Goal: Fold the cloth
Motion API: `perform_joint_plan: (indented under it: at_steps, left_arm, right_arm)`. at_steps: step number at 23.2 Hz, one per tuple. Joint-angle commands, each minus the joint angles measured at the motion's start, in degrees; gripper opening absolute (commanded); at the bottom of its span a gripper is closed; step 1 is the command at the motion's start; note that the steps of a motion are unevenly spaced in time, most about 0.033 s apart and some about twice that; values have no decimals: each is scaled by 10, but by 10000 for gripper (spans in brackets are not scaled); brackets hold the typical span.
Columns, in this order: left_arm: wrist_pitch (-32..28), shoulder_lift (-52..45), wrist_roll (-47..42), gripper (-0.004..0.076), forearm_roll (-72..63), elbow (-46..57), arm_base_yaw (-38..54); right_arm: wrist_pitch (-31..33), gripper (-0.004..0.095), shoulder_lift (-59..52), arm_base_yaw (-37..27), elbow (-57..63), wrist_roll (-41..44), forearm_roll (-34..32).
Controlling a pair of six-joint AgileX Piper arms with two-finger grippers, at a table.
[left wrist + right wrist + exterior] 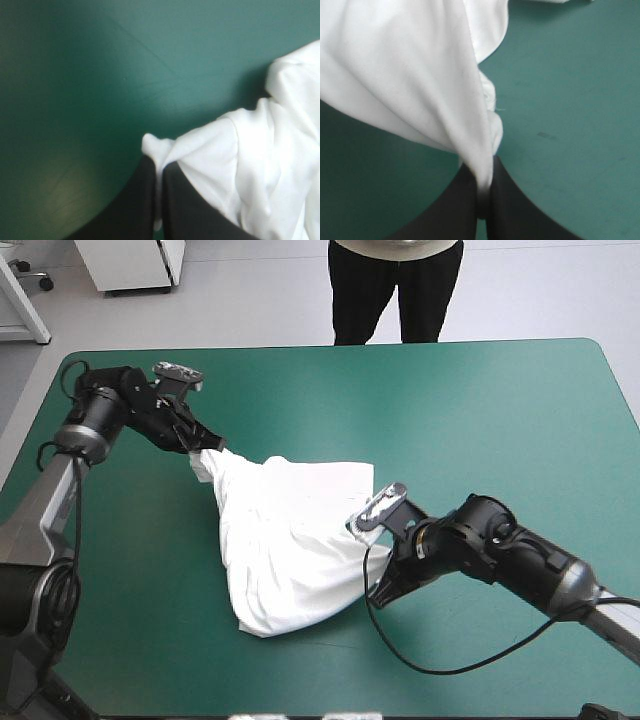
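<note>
The T-shirt [290, 540] is a white, creased heap near the middle of the table, slightly to the left of centre. It is drawn out into a rough triangle. One narrow, bunched end reaches toward the far left. A broader edge lies on the right. A rounded lobe sags toward the near edge and rests on the cover.

The left gripper [203, 452] has the far-left end. In the left wrist view its black fingers [142, 200] are pressed almost together, with a small tuft of white fabric pinched between the tips. The rest of the shirt falls away in folds beside them.

The right gripper [378, 565] grips the right-hand edge, on the near side. In the right wrist view its fingers [505, 205] are likewise nearly closed on a gathered pleat of cloth. The pleat rises out from between them and widens into a broad white sheet that casts a shadow on the table.

The teal-green cover [480, 420] shows faint scuffs and lines in both wrist views.
</note>
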Motion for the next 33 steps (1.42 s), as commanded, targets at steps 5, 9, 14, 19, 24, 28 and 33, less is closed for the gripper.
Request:
perform_joint_plan:
  at_steps: [5,9,14,19,24,28,33]
  left_arm:
    - [-11,-143,0,-9,-12,-70,3]
    - [-19,-188,0,-9,-2,-116,3]
    - [-20,-239,-9,-9,70,-230,3]
    - [-23,-268,-18,-9,96,-379,3]
    - [-21,-285,-18,-9,92,-489,3]
    - [-10,-287,-18,-9,92,-502,3]
    - [15,-256,-24,-9,89,-421,3]
  right_arm:
    - [-7,-13,-67,-3,-210,39,-161]
    - [-6,-13,-67,-3,-324,36,-227]
    - [0,-13,-67,-3,-479,26,-315]
    - [2,-13,-67,-3,-617,-48,-316]
    - [7,-13,-67,-3,-743,-110,-304]
    - [43,-13,-66,-3,-771,-110,-304]
    - [176,-13,-14,-3,-763,-59,-343]
